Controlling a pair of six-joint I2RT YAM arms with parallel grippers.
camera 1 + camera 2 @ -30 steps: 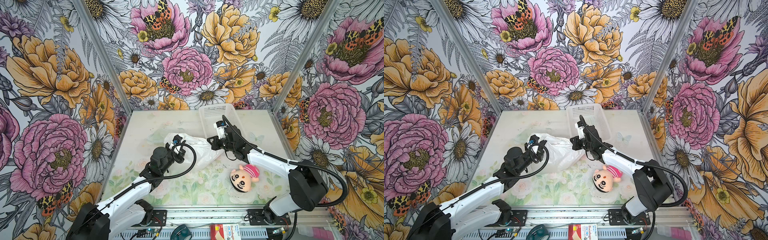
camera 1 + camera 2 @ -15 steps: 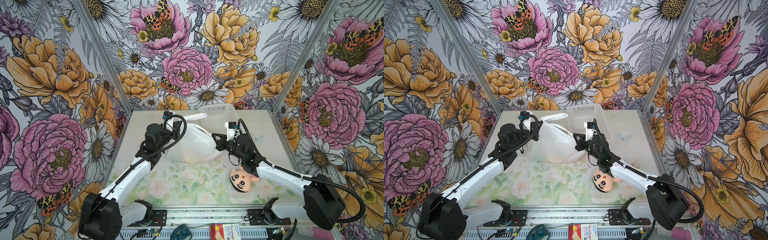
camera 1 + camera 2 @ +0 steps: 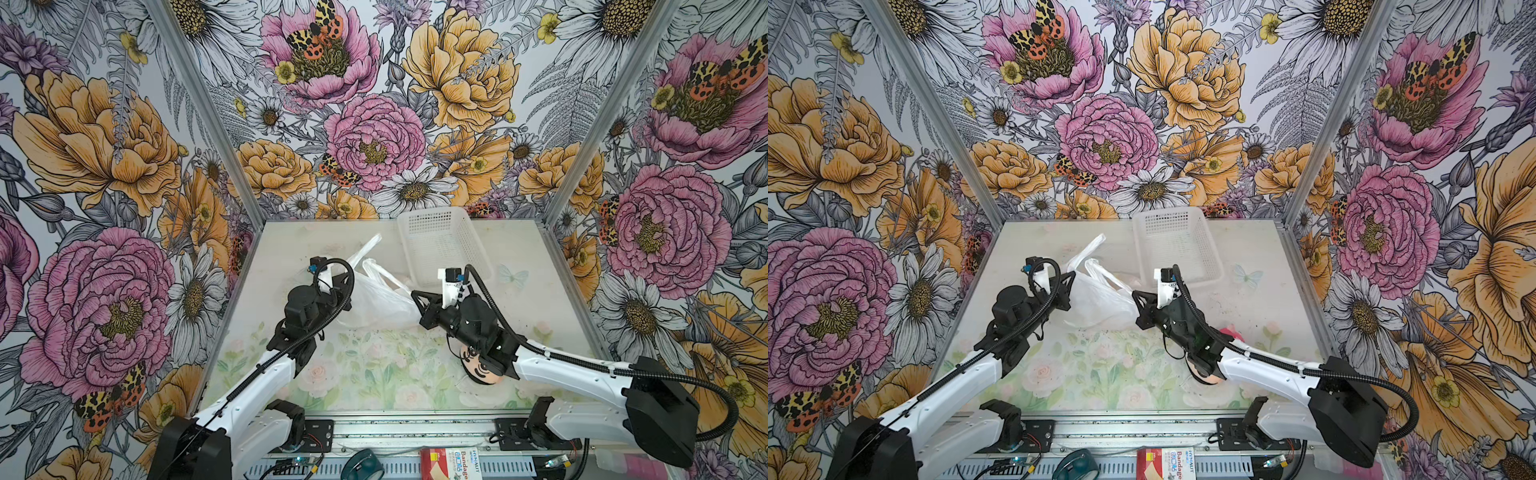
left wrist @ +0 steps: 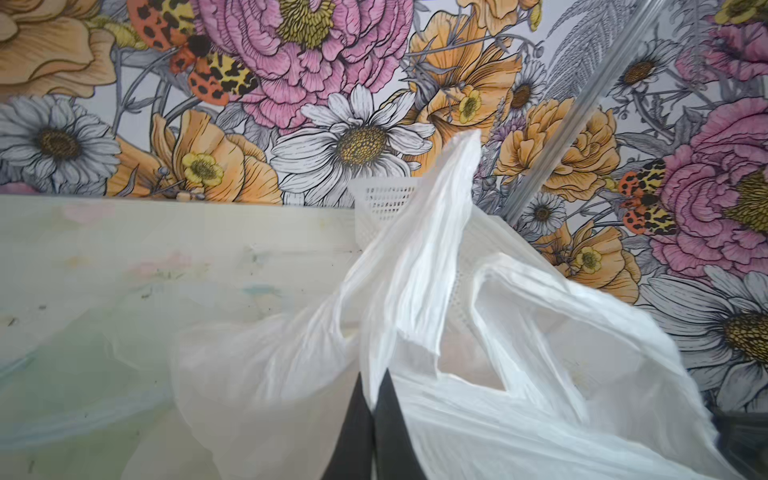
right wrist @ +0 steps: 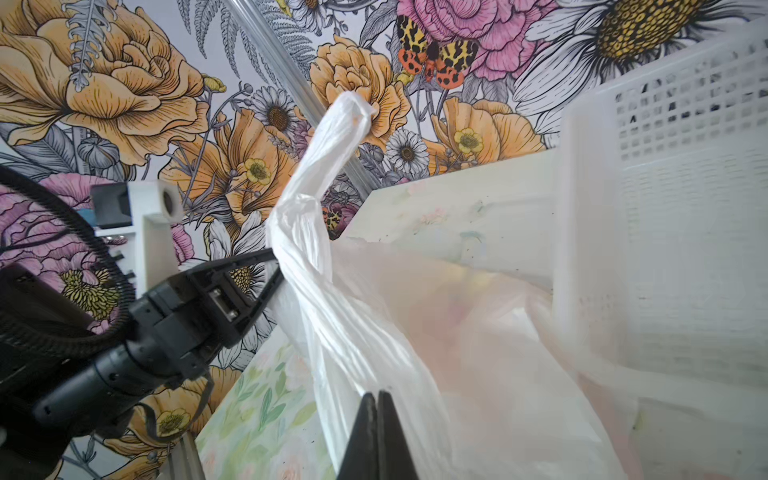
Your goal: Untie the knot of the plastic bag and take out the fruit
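Left gripper (image 3: 1072, 277), right gripper (image 3: 1134, 294) on bag (image 3: 1100, 305)

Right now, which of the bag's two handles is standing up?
The twisted handle beside the left pincer; the other handle sags low toward the right pincer.

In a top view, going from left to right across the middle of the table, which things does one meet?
left gripper → plastic bag → right gripper → doll
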